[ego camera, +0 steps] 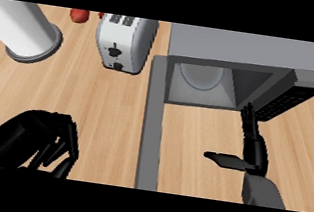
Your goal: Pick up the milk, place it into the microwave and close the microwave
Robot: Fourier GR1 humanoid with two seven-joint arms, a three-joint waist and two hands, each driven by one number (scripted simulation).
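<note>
No milk is plainly seen; it is judged light, crushable, best gripped by its sides. At five o'clock the black right hand [256,155] is held straight-fingered

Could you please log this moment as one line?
microwave door: open | right hand: open, at opening | left hand: lower left | milk: unseen

One head view — steeply down on the counter [78,102], microwave [242,49] ahead.

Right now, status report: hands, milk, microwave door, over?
Right robot hand open, straight at microwave mouth. Left robot hand open, resting low left. Milk not identifiable; door wide open. Right robot hand sits in door's swing.
</note>
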